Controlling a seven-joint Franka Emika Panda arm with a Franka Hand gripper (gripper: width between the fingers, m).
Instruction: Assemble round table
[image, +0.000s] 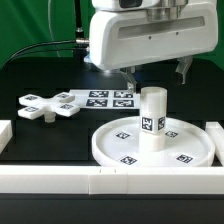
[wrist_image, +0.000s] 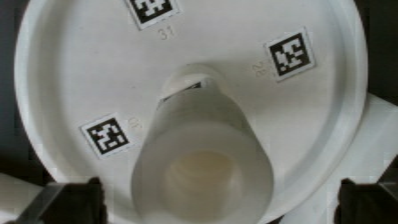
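The gripper (image: 157, 74) hung spread wide, holding nothing. In the wrist view its two dark fingers (wrist_image: 75, 201) sat on either side of the post (wrist_image: 203, 160) with clear gaps, pads not touching it. From the exterior view the tips looked to be above the post's top and perhaps a bit behind it; I couldn't tell exactly how far down they'd reached. I'd guess that wide stance was there to straddle the post w/o knocking it, ready either to drop and close on it or to pull clear.

The post (image: 152, 118) stood upright at approx. the middle of the round disc (image: 110, 146), a tag facing the camera. It looked seated in the disc's centre hub, which is presumably why it stood alone, but whether it was fully screwed in wasn't visible. The disc lay flat, rim up, tags showing, tucked near the white border blocks (image: 100, 181) at the front and the exterior view's right, prob. so it couldn't slide when pushed or twisted.

The cross piece (image: 50, 106) stood on its short stem on the black table (image: 40, 75), well apart toward the exterior view's left, untouched and not yet joined to anything. I'd say it was parked there to be within reach for a later step. The marker board (image: 105, 98) lay between it and the arm, behind the disc.
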